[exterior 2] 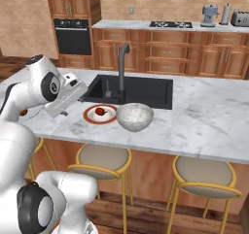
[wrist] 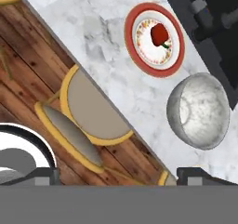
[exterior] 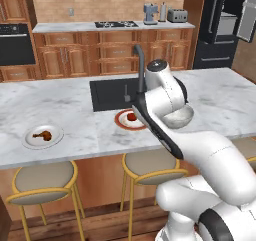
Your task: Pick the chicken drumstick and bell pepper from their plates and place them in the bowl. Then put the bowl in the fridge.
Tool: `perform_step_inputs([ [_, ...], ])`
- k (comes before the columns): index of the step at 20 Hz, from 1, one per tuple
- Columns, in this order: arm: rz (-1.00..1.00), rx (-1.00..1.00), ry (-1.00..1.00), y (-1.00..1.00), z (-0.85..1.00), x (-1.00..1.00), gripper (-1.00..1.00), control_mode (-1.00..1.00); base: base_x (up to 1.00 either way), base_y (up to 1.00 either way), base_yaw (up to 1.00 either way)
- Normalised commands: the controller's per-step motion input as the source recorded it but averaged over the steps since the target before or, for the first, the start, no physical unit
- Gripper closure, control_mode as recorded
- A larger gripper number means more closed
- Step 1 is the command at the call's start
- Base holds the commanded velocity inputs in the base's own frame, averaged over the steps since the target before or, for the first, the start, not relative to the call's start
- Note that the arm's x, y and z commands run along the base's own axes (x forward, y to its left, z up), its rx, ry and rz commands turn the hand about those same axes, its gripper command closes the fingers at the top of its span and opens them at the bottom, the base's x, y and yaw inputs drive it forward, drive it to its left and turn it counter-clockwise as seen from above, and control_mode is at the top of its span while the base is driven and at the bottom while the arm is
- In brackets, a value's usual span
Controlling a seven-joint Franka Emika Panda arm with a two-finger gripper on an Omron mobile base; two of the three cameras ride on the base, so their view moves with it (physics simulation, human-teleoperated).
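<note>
The brown chicken drumstick (exterior: 42, 134) lies on a plain white plate (exterior: 56, 137) at the counter's left. The red bell pepper (exterior: 131, 117) (wrist: 159, 35) sits on the orange-red rimmed plate (exterior: 120, 120) (wrist: 174, 62) in front of the sink. Just right of that plate stands the white-grey bowl (exterior 2: 134, 116) (wrist: 199, 110), with nothing in it. My gripper (wrist: 118, 175) is open and holds nothing. It hangs high over the counter's front edge, short of the pepper plate and the bowl. The black fridge (exterior: 220, 30) stands at the far right with a door open.
A dark sink (exterior 2: 133, 90) with a tall faucet (exterior 2: 121, 65) lies behind the pepper plate. Yellow-framed stools (exterior: 42, 182) (wrist: 93, 111) stand under the counter's front edge. Wooden cabinets, a wall oven (exterior: 15, 44) and a cooktop (exterior: 116, 24) line the back wall.
</note>
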Motion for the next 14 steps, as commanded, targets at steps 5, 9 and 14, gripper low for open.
perform_step_inputs([
  [5,0.30,-0.10,0.23,0.13,-0.03,0.38,-1.00,-1.00,0.00,0.00,0.00],
  [9,0.07,-0.17,0.21,0.16,-0.05,0.42,-1.00,-1.00,0.00,0.00,0.00],
  [14,0.00,-0.17,0.14,0.13,-0.07,0.45,-1.00,-1.00,0.00,0.00,0.00],
])
